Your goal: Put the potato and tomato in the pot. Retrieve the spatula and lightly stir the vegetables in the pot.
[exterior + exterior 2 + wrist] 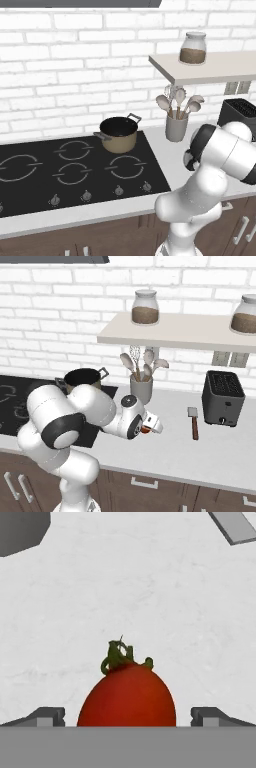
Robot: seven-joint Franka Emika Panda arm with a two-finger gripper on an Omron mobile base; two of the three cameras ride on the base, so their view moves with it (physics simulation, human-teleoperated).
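The claw (128,714) hangs low over the white counter (150,587) with its two dark fingertips (47,716) spread wide, one on either side of the tomato (127,697). Daylight shows between each tip and the red skin, so the jaws stand open around the fruit without pinching it. From the right base view the claw (150,427) sits at the near part of the counter, with a sliver of red-orange tomato (145,430) peeking out under it.

The pot (119,134) stands on the far right burner of the black cooktop (40,175), left of the claw and well apart from it; whether anything lies in its dark inside I cannot tell. The spatula (193,422) lies flat on the counter further right, just beside the toaster (223,398).

By my reading the tomato is not yet lifted, and the stirring is all left to do.

The arm folds low, elbow bulging toward the cameras, forearm reaching right and down, wrist tipped at the counter.
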